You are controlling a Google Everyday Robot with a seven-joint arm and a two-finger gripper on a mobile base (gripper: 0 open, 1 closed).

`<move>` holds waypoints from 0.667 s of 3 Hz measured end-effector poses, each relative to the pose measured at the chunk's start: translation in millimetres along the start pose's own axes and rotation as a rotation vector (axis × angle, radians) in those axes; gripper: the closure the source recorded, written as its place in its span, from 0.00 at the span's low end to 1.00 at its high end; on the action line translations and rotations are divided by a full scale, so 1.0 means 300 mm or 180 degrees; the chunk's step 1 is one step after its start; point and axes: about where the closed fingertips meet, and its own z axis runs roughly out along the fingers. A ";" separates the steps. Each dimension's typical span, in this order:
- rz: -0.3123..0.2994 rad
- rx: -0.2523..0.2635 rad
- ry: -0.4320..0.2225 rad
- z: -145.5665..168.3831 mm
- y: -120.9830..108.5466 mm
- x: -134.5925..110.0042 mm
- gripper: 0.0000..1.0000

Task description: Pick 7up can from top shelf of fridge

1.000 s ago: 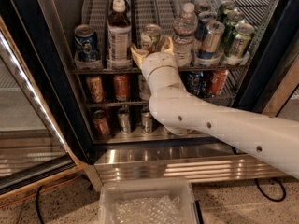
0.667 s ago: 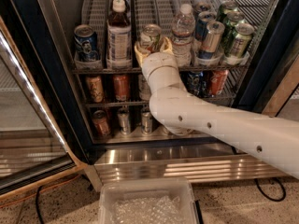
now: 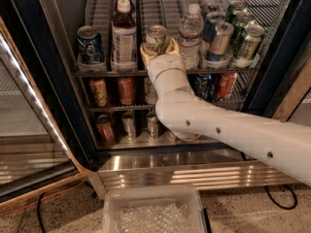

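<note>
The fridge (image 3: 58, 81) stands open in front of me. The 7up can (image 3: 157, 35), whitish-silver with green lettering, stands at the front of a middle lane of the top shelf (image 3: 97, 73). My gripper (image 3: 159, 47) is on the end of the white arm and reaches into that lane. One yellowish finger (image 3: 145, 51) is left of the can's lower half and the other is right of it. The jaws are closed around the can. The can is upright on the rack.
On the same shelf are a blue can (image 3: 90, 43), a dark bottle (image 3: 124, 35), a water bottle (image 3: 190, 30), a blue-silver can (image 3: 219, 40) and green cans (image 3: 250, 40). Orange cans (image 3: 126, 90) fill lower racks. The glass door (image 3: 29, 130) hangs open left. A clear bin (image 3: 153, 210) is on the floor.
My gripper has closed on the 7up can. The can has not moved.
</note>
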 end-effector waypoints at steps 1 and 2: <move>-0.0002 -0.0007 -0.0001 0.000 0.002 -0.002 1.00; 0.0092 -0.0091 0.0004 0.000 0.009 -0.032 1.00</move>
